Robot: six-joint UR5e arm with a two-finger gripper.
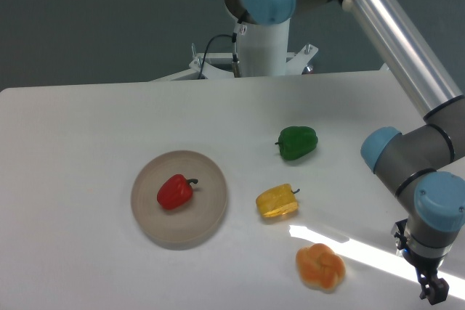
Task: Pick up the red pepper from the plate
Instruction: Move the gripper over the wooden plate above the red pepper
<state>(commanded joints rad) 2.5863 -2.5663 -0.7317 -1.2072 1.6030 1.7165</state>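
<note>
On the plate point(149, 212), left of centre, the red pepper point(175, 192) lies well apart from the gripper point(434, 292), whose jaw state I cannot tell at the frame's edge; approach from above, straddling its body.

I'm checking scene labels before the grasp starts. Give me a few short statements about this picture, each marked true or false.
1. The red pepper lies on the plate. True.
2. The gripper is holding the red pepper. False: it is far off, at the table's right edge.
3. The green pepper is on the plate. False: it lies on the table.
4. The yellow pepper lies between the plate and the orange item. True.
</note>
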